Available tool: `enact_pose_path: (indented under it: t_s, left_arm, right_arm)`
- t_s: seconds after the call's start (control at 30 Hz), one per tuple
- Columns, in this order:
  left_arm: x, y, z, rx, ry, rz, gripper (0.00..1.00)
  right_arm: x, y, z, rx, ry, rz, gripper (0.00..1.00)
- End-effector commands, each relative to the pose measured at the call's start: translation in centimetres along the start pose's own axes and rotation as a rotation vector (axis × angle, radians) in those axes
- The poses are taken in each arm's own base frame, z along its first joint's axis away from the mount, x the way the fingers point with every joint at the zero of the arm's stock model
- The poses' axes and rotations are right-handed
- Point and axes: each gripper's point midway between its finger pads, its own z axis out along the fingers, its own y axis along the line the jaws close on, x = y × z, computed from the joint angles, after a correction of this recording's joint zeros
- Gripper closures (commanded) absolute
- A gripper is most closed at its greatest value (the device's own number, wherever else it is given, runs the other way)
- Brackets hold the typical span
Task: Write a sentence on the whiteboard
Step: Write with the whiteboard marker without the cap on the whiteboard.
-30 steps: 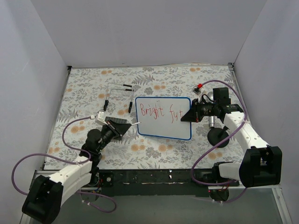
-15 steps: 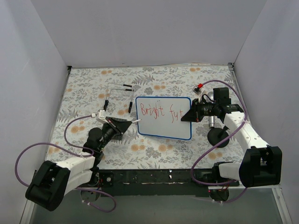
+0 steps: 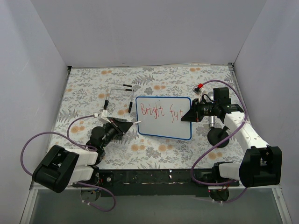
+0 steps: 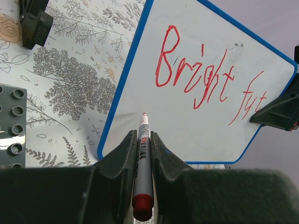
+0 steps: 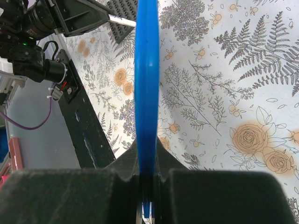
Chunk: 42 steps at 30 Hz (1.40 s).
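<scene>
The left arm lies low and folded, reaching in from 7 o'clock. Its left gripper (image 4: 144, 136) is clamped tight on a red marker (image 4: 142, 179), whose tip sits at the 9 o'clock edge of the whiteboard (image 3: 163, 128), perhaps touching. The right arm comes in from 3 o'clock, and the right gripper (image 5: 147, 156) pinches the board's blue rim. The board lies in the middle of the table (image 3: 154, 151), and the sentence (image 4: 205, 81) reads "Bright fut".

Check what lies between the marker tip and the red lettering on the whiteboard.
Nothing but blank whiteboard. In the left wrist view, the stretch from the marker up to the sentence is plain white surface.
</scene>
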Motion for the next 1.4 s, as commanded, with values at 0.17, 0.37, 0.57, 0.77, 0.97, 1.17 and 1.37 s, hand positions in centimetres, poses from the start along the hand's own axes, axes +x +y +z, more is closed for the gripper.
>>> enact_pose_path:
  t_s: [0.17,0.37,0.57,0.77,0.97,1.17,1.37]
  left_arm:
    - [1.6,1.7,-1.1,-0.021,0.031,0.017,1.0]
    - [1.7,1.7,-1.0,-0.018,0.037,0.018,1.0]
    - [2.0,2.0,-0.8,-0.021,0.048,0.02,1.0]
    - [2.5,2.4,-0.9,-0.035,0.071,0.014,1.0]
    - [3.4,3.0,-1.3,-0.06,0.112,0.014,1.0]
    - [4.3,3.4,-1.6,-0.072,0.156,0.004,1.0]
    - [4.5,2.7,-1.6,-0.036,0.171,-0.007,1.0]
  right_arm:
    - [-1.1,0.5,-0.1,-0.035,-0.04,-0.056,0.99]
    - [-1.1,0.4,-0.1,-0.034,-0.041,-0.056,0.99]
    - [-1.1,0.4,-0.1,-0.033,-0.04,-0.053,0.99]
    - [-1.2,0.4,-0.1,-0.032,-0.041,-0.058,0.99]
    - [-1.2,0.4,-0.1,-0.034,-0.041,-0.056,0.99]
    - [-1.2,0.5,-0.1,-0.035,-0.042,-0.057,0.99]
    - [-1.2,0.5,-0.1,-0.035,-0.042,-0.056,0.99]
